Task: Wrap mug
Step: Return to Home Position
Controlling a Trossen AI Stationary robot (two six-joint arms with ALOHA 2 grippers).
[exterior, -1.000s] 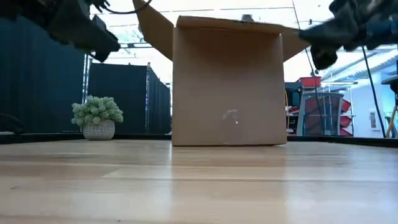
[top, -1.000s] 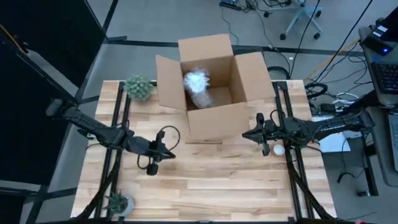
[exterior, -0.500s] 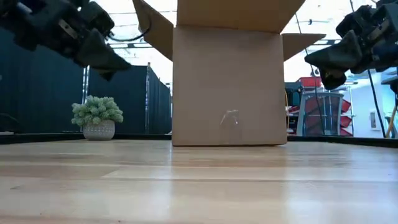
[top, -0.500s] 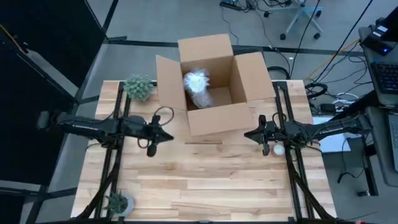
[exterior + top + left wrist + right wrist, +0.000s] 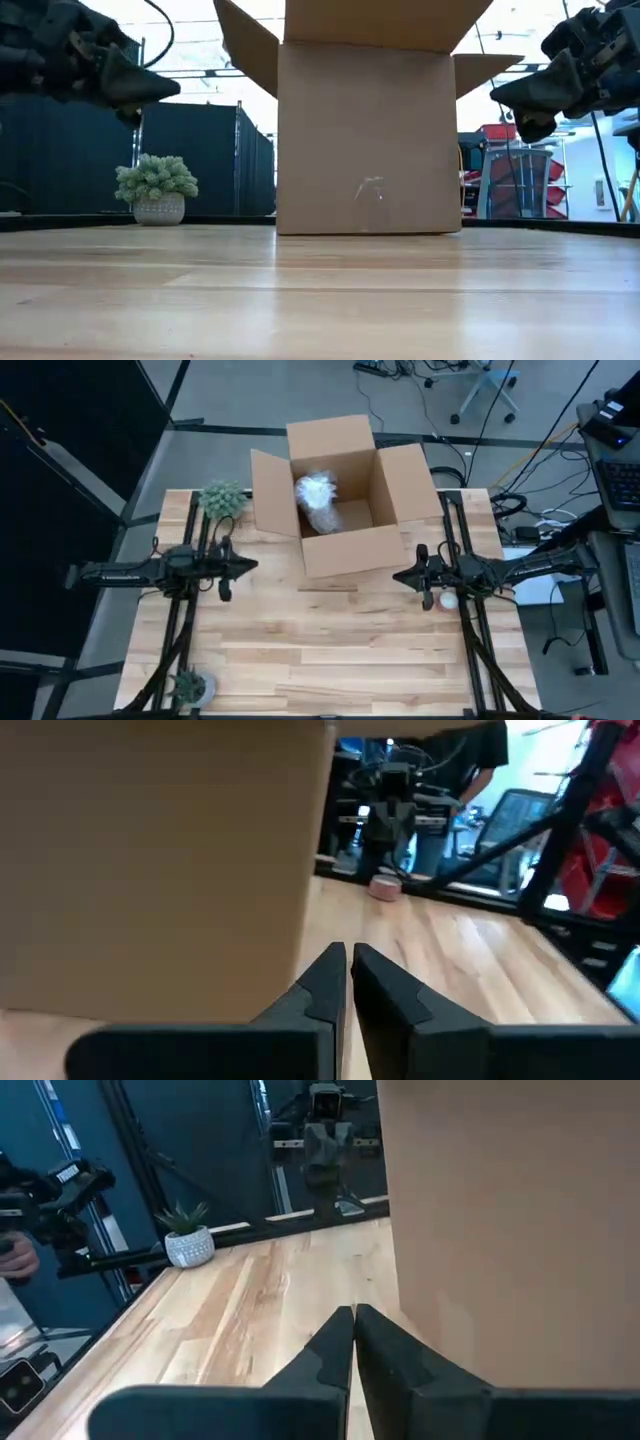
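L gripper (image 5: pixel 247 565) clenched, fingertips touching, hovers left of cardboard box (image 5: pixel 350 550). R gripper (image 5: pixel 400 575) likewise pinched together, near box's front-right corner. Inside box, flaps open: bubble-wrapped mug (image 5: pixel 318 500), toward back-left.

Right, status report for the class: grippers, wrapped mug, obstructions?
Left gripper shut, empty, beside cardboard box. Right gripper likewise. Bubble-wrapped bundle inside box. No obstruction seen.

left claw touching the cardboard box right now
Apart. In the high view, bare table shows between the left claw and the cardboard box.
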